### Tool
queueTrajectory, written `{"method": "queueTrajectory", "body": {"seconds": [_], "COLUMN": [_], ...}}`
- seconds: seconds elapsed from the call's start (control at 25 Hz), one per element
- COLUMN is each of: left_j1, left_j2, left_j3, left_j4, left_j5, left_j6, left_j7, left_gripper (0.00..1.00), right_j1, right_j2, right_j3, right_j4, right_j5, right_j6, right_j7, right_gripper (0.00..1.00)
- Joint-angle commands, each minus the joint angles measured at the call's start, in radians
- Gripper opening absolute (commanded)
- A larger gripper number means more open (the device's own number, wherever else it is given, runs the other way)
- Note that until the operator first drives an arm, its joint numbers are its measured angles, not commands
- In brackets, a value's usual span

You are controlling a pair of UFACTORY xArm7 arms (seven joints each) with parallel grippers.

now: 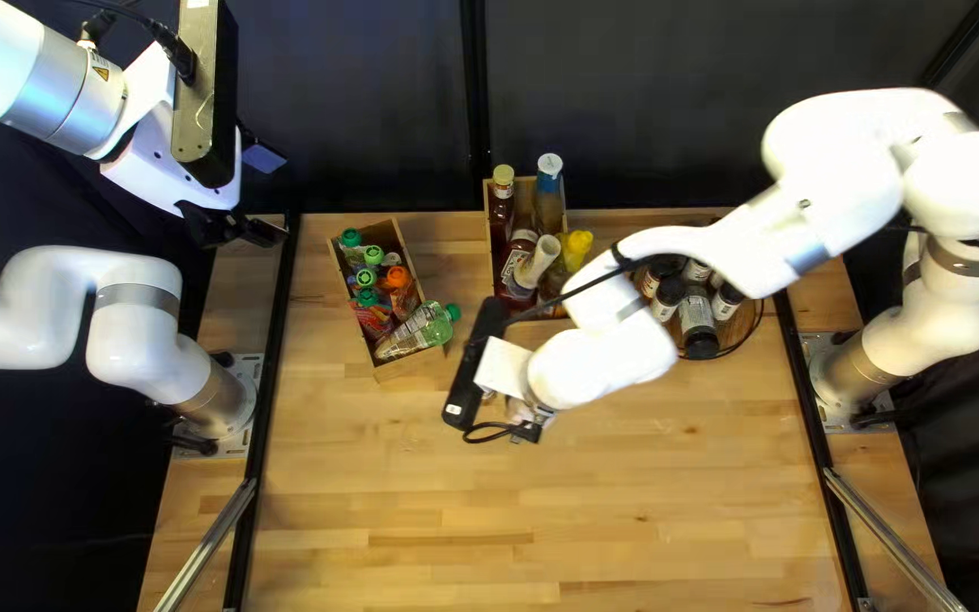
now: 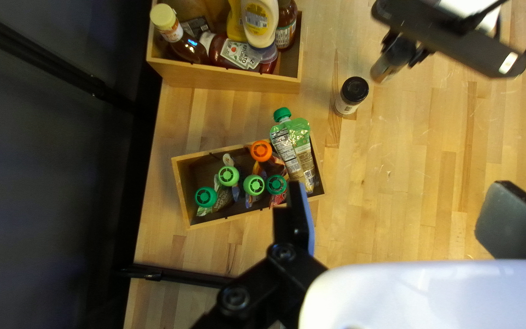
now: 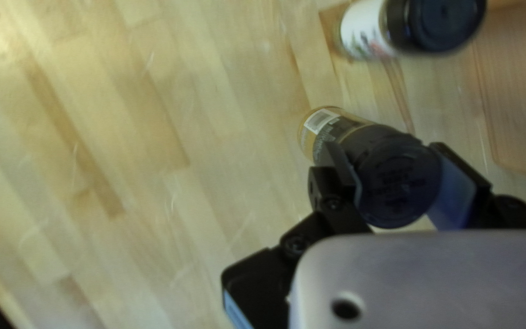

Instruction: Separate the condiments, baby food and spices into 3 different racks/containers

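**Spice jar pinched at the lid; knock and slip hazards noted**

Right gripper: fingers pinching the jar at its black lid; whether it is lifted cannot be told. Left gripper: fingers spread. A second jar stands upright just beside; a low sideways swing could topple it. The high grip may let the jar twist or slip. The round tray, right of centre in the top left view, looks crowded; careless lowering there could tip its jars.
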Motion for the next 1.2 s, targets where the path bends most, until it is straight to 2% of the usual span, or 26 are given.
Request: {"method": "queueTrajectory", "body": {"seconds": [0.04,0.16,0.28,0.4,0.64,0.96,1.2], "left_j1": [0.000,0.000,0.000,0.000,0.000,0.000,0.000], "left_j2": [0.000,0.000,0.000,0.000,0.000,0.000,0.000], "left_j3": [0.000,0.000,0.000,0.000,0.000,0.000,0.000], "left_j4": [0.000,0.000,0.000,0.000,0.000,0.000,0.000], "left_j5": [0.000,0.000,0.000,0.000,0.000,0.000,0.000], "left_j6": [0.000,0.000,0.000,0.000,0.000,0.000,0.000], "left_j7": [0.000,0.000,0.000,0.000,0.000,0.000,0.000], "left_gripper": [1.00,1.00,1.00,1.00,1.00,1.00,1.00], "right_j1": [-0.009,0.021,0.064,0.113,0.171,0.192,0.190], "right_j2": [0.224,0.370,0.505,0.638,0.833,1.024,1.158], "right_j3": [-0.049,-0.123,-0.194,-0.262,-0.379,-0.493,-0.508], "right_j4": [-0.120,-0.194,-0.276,-0.349,-0.464,-0.604,-0.700], "right_j5": [0.195,0.303,0.351,0.357,0.344,0.326,0.312], "right_j6": [0.033,0.062,0.092,0.147,0.239,0.345,0.402], "right_j7": [-0.212,-0.391,-0.558,-0.730,-0.989,-1.170,-1.190], "right_gripper": [0.01,0.01,0.03,0.00,0.00,0.00,0.00]}}
